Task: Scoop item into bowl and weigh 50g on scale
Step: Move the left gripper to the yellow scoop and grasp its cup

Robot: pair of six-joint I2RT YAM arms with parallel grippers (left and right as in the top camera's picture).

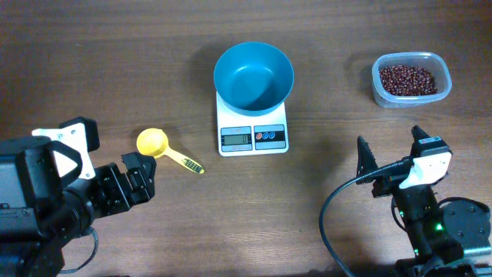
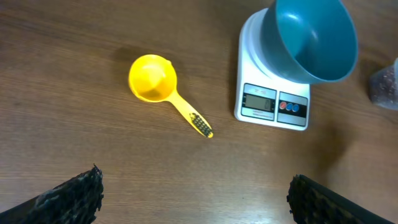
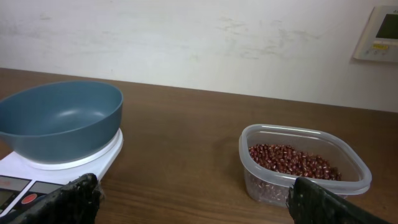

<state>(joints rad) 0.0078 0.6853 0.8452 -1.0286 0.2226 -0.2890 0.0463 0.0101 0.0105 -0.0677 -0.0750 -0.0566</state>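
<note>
Left end effector (image 1: pixel 141 173): fingers apart, empty. Yellow scoop (image 1: pixel 157 145) lies just ahead on table (image 1: pixel 92 69), nearer this arm; handle slants back toward scale (image 1: pixel 254 137) side. Right end effector (image 1: pixel 390 146): apart, empty, facing beans (image 1: pixel 412 79) in clear tub (image 1: pixel 377 77). Bowl (image 1: pixel 254 75) empty on scale.

bowl (image 1: pixel 253 75) on scale (image 1: pixel 252 137), scoop (image 1: pixel 157 145) left of it, beans (image 1: pixel 411 80) in tub (image 1: pixel 407 101) far right

Nothing legible anywhere: the scale's (image 2: pixel 250 62) display (image 2: pixel 259 101), ahead and right of the left gripper (image 2: pixel 196 186), is too small to read, likewise the wall panel (image 3: pixel 378 32).
</note>
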